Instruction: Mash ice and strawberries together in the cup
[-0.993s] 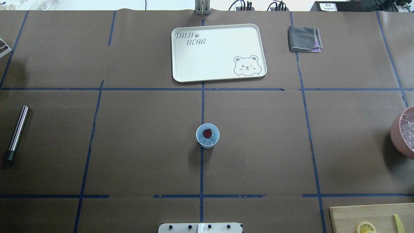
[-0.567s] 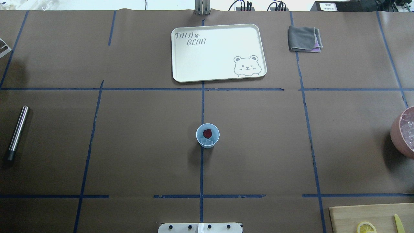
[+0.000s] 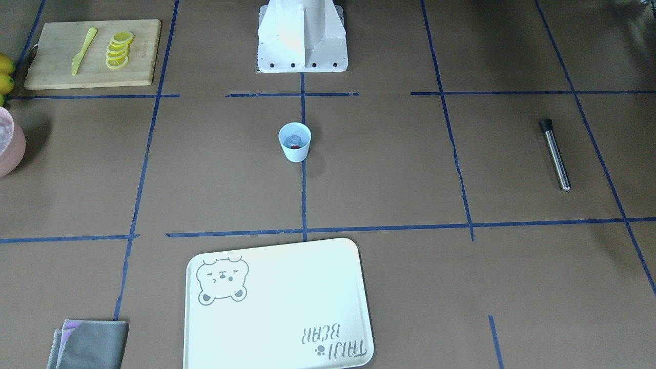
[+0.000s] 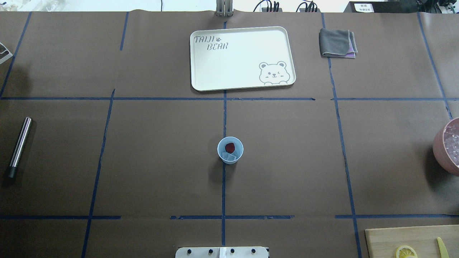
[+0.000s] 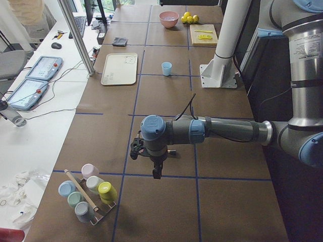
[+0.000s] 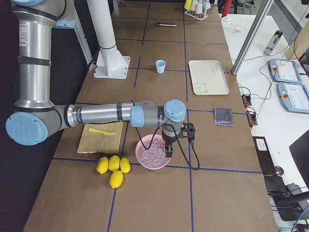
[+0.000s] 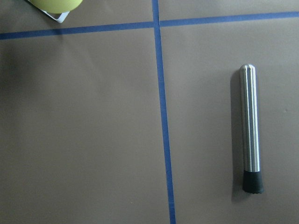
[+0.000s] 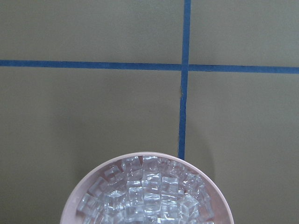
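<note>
The pale blue cup (image 4: 230,150) stands upright at the table's middle, also in the front view (image 3: 294,142). Inside it lie a red strawberry (image 4: 230,147) and a clear ice chunk (image 4: 228,156). My left gripper (image 5: 157,173) shows only in the left side view, far from the cup, pointing down; I cannot tell if it is open or shut. My right gripper (image 6: 169,152) shows only in the right side view, over the pink bowl (image 6: 153,153) of ice cubes; I cannot tell its state. A steel rod with a black tip (image 7: 250,128) lies on the table below the left wrist.
A white bear tray (image 4: 242,57) and a folded grey cloth (image 4: 337,43) lie at the far side. A wooden board (image 3: 92,54) holds lemon slices (image 3: 119,48) and a yellow knife. Whole lemons (image 6: 113,166) lie by the bowl. A rack of cups (image 5: 88,194) stands at the left end.
</note>
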